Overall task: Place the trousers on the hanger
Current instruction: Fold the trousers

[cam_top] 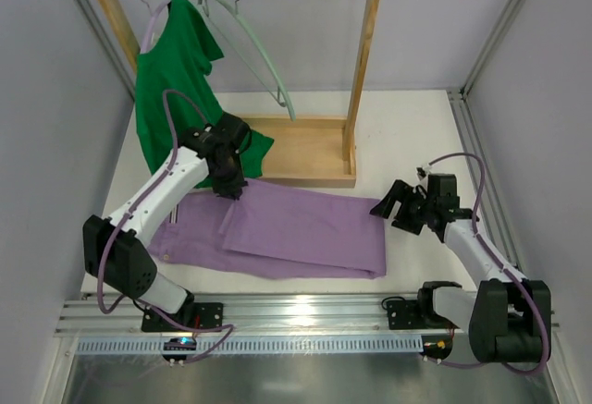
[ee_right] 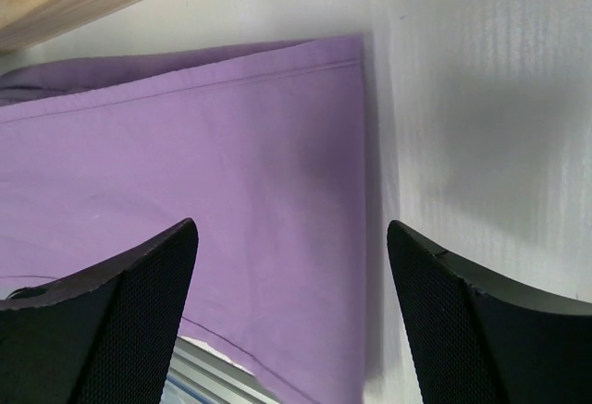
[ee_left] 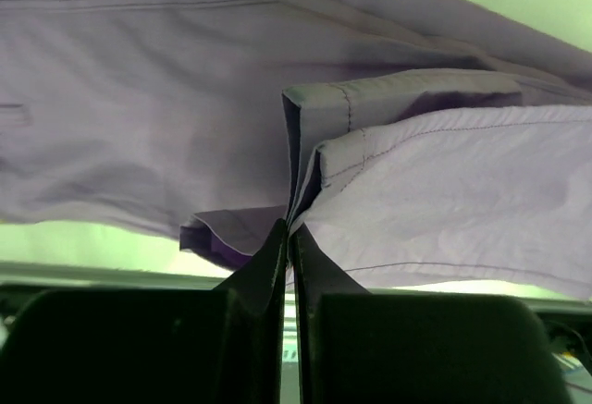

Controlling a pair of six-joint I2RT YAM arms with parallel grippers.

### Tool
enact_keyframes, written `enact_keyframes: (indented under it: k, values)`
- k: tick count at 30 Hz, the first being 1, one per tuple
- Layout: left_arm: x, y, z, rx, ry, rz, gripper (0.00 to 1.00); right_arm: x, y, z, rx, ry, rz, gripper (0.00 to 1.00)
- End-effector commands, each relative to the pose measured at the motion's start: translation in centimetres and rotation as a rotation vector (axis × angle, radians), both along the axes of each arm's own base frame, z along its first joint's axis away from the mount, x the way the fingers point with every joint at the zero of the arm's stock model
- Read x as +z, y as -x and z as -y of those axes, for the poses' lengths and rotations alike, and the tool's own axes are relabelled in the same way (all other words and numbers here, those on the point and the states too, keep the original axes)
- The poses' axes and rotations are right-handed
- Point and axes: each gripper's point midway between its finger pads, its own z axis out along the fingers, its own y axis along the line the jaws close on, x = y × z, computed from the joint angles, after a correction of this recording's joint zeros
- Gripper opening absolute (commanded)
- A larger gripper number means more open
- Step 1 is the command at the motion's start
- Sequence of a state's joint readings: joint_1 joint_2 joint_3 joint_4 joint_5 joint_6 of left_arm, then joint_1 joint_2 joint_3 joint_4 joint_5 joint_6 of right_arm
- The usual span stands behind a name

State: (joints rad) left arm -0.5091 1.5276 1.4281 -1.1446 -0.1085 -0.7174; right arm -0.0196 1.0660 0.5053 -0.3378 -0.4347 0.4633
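White tabletop (cam_top: 416, 127) between pale grey walls carries a light wooden clothes rack (cam_top: 363, 71) with a shallow tray-like wooden base (cam_top: 310, 150). Two hangers hook over the rack's top rail. The lavender hanger (cam_top: 153, 25) on the left bears a dark green T-shirt (cam_top: 176, 80), whose hem drapes down over the left part of the base. The thin pale grey-green plastic hanger (cam_top: 264, 62) hangs bare beside it.

Soft lilac-purple fabric trousers (cam_top: 296, 228) lie partly folded on the table with the upper layer's left end held up, just in front of the base and apart from the hanger. The left gripper (cam_top: 231, 189) is at their rear edge, its fingers pressed together on a raised fold of hem in the left wrist view. The right gripper (cam_top: 400, 210) hovers by the trousers' right end, jaws spread wide and holding nothing.
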Motion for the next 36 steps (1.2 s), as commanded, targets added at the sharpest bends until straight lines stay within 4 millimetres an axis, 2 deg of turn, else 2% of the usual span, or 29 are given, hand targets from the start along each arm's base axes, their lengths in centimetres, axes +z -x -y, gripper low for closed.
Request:
enact_keyframes:
  k: [1,5,8,17,21,24,27,32,36]
  values:
    - [-0.8,2.0,-4.3,0.025,-0.129,-0.076,0.00,0.8,-1.1,-1.0,0.048,-0.050,0.061,0.86]
    - [-1.5,2.3,-6.0,0.052,-0.169,-0.100,0.00,-0.4,-0.9,-1.1,0.054,-0.057,0.040,0.86]
    - [-1.9,2.2,-7.5,0.059,-0.242,-0.116,0.00,-1.4,-0.8,-2.1,0.085,-0.103,0.023,0.86]
    - [-3.5,2.4,-10.8,0.095,-0.360,-0.152,0.00,-1.8,-0.2,-4.6,0.162,-0.163,0.041,0.79]
    - [-4.4,2.7,-12.0,0.123,-0.336,-0.165,0.00,-2.2,0.5,-5.8,0.198,-0.161,0.022,0.77]
    - [-4.8,3.1,-12.8,0.141,-0.337,-0.181,0.00,-2.7,0.7,-5.9,0.196,-0.139,0.013,0.78]
    - [-4.8,3.1,-14.0,0.154,-0.359,-0.190,0.00,-3.1,1.0,-6.0,0.197,-0.129,-0.001,0.79]
    - [-3.6,2.2,-16.2,0.203,-0.388,-0.164,0.00,-3.4,1.0,-6.1,0.208,-0.125,-0.009,0.79]
    - [-3.6,1.7,-16.5,0.214,-0.370,-0.161,0.00,-3.0,0.7,-6.7,0.235,-0.140,0.025,0.76]
